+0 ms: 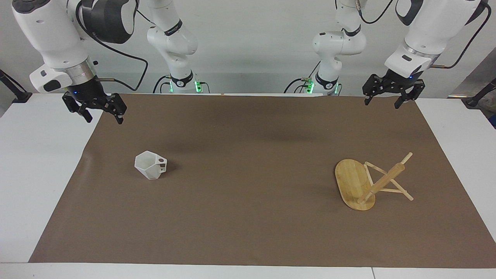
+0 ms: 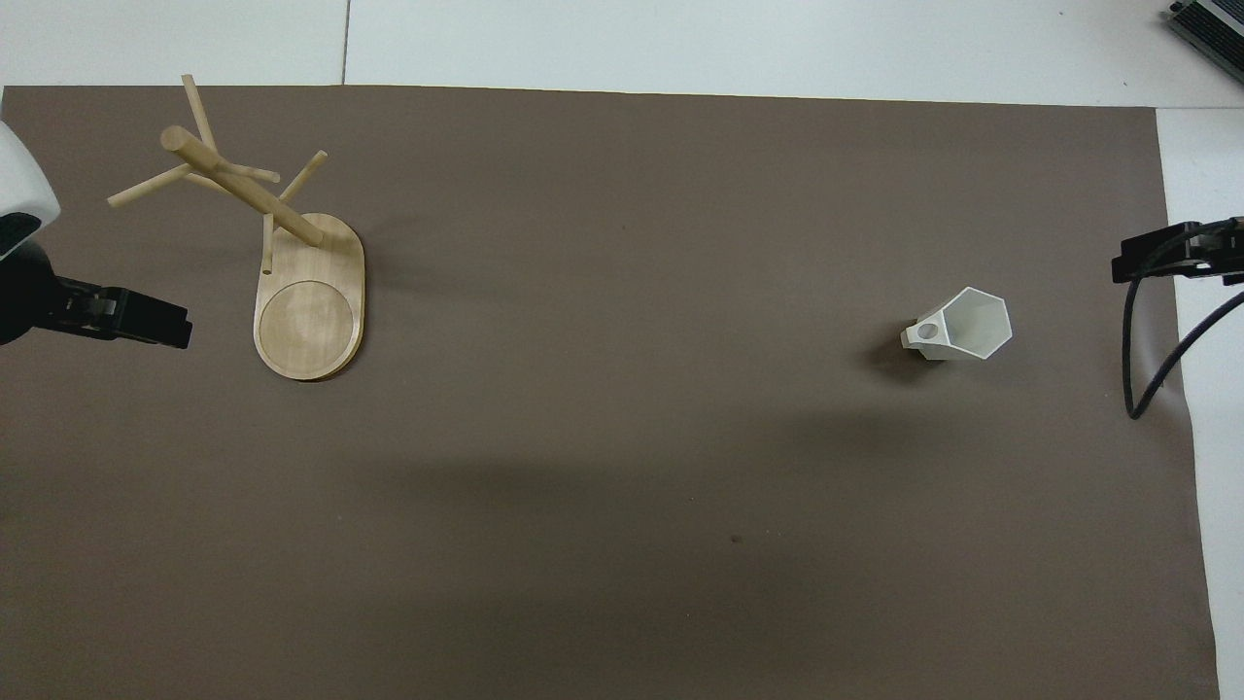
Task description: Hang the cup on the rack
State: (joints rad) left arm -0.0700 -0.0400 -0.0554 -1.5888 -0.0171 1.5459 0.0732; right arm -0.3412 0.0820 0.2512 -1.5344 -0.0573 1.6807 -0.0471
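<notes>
The white faceted cup (image 1: 151, 164) stands upright on the brown mat toward the right arm's end of the table, its pierced handle turned toward the middle. It also shows in the overhead view (image 2: 962, 326). The bamboo rack (image 1: 364, 182) stands on its oval base toward the left arm's end, and its post and pegs show in the overhead view (image 2: 243, 190). My right gripper (image 1: 104, 118) hangs open and empty over the mat's edge, apart from the cup. My left gripper (image 1: 382, 103) hangs open and empty over the mat's edge, apart from the rack.
A brown mat (image 1: 248, 217) covers most of the white table (image 1: 35, 155). A black cable (image 2: 1135, 369) hangs from the right arm over the mat's edge, beside the cup.
</notes>
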